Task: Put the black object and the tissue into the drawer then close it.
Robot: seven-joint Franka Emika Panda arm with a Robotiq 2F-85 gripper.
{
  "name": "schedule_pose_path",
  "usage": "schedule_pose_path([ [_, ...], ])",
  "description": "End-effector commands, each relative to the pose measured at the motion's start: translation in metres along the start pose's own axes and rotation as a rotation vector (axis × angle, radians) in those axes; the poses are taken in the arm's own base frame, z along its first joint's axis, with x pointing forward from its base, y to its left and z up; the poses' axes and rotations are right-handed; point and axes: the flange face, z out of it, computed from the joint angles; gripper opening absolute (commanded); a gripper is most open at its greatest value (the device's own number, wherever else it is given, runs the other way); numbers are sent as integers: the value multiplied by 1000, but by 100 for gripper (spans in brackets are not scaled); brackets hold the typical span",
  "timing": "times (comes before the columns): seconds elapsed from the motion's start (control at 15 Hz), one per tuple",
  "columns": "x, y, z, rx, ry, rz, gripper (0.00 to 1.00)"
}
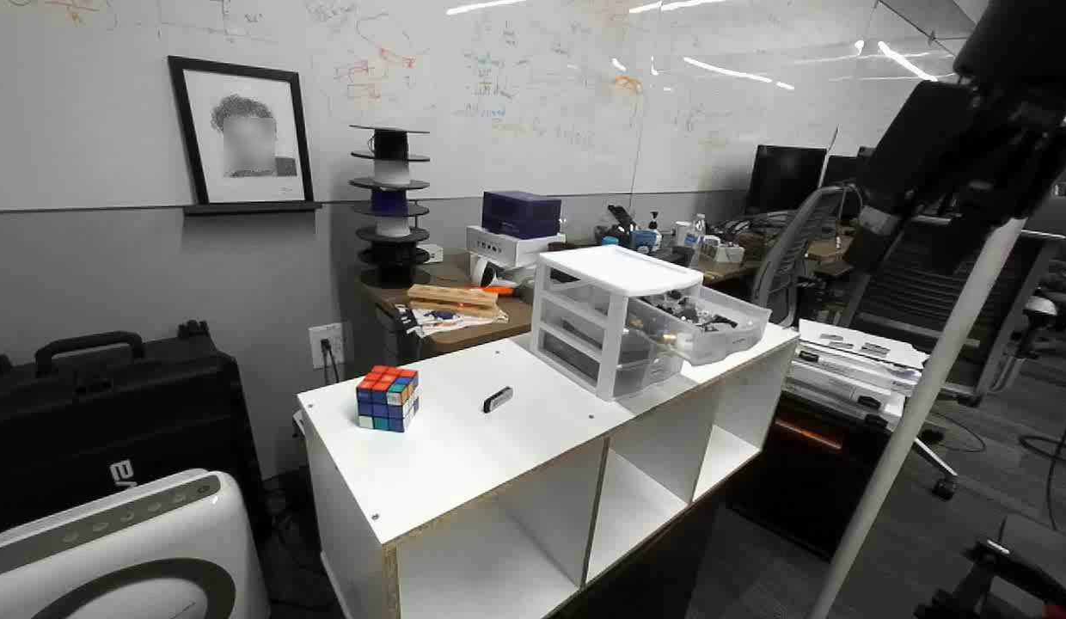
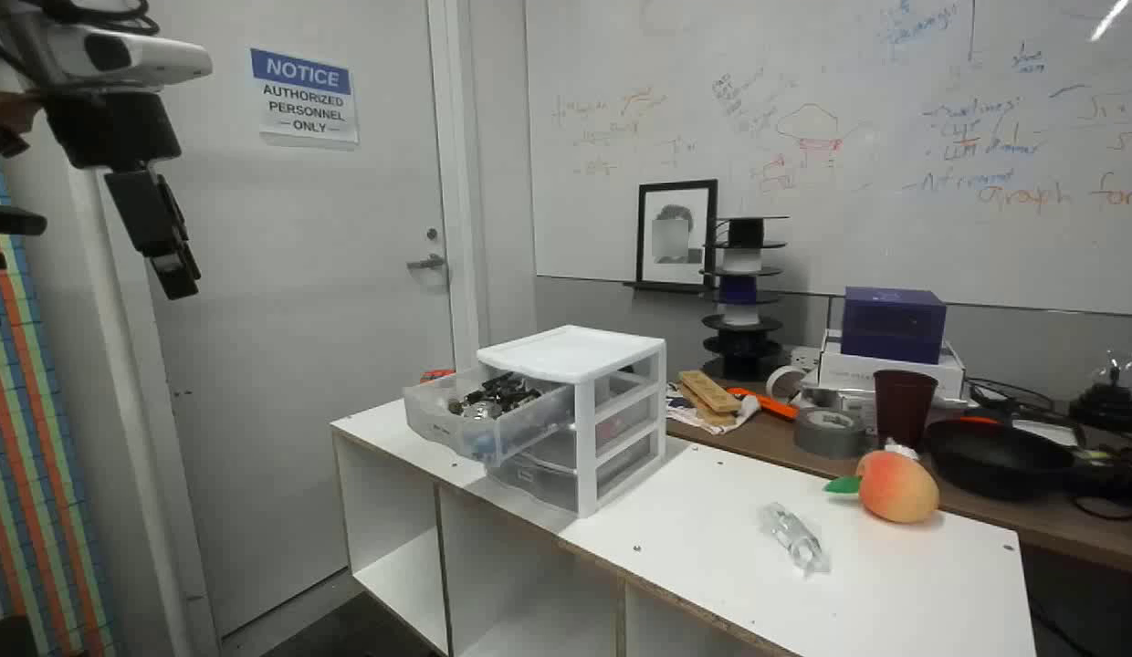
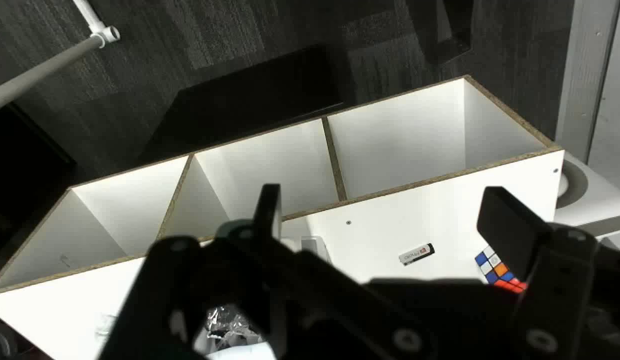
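1. Though the drawer [image 2: 452,431] is already pulled out of the unit [image 2: 571,352], both task things lie outside it on the cabinet [image 1: 464,464]; we judge the first pick isn't done yet.
2. We see the claw [image 3: 385,207] with fingers wide apart in the wrist view, nothing held; both exterior views have it up high, well apart from the cabinet.
3. We take the stick [image 1: 499,400] as the black object: black with a pale face, lying between the cube [image 1: 387,400] and the unit.
4. Our best guess for the tissue [image 2: 794,538] is the crumpled, see-through wad between the unit and the fruit [image 2: 897,486], across the unit from the stick.
5. Stick handling: we expect light, stiff, smooth, a bit slippery, not fragile. It's thin, so we'd come straight down, tips almost to the cabinet, and take the long sides at mid-length; gripped at an end, it could swivel.
6. Tissue handling: we expect very light, soft, squashy, maybe slick outside. We'd pinch it low across the middle, lightly; loose edges could cling, so we'd check it drops.
7. Drawer holds a jumble of dark and shiny bits [image 2: 500,394]. We'd set both things low inside the walls; anything poking over the rim could jam the closing, so we'd check that before pushing square on the front.
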Motion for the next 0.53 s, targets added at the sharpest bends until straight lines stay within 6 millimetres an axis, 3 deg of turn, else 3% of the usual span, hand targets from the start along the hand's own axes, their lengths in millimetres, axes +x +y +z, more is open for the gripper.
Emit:
schedule_pose_path([
  [0.0,1,-1,-2,2,2,0,100],
  [0.47,1,-1,-6,7,12,-1,100],
])
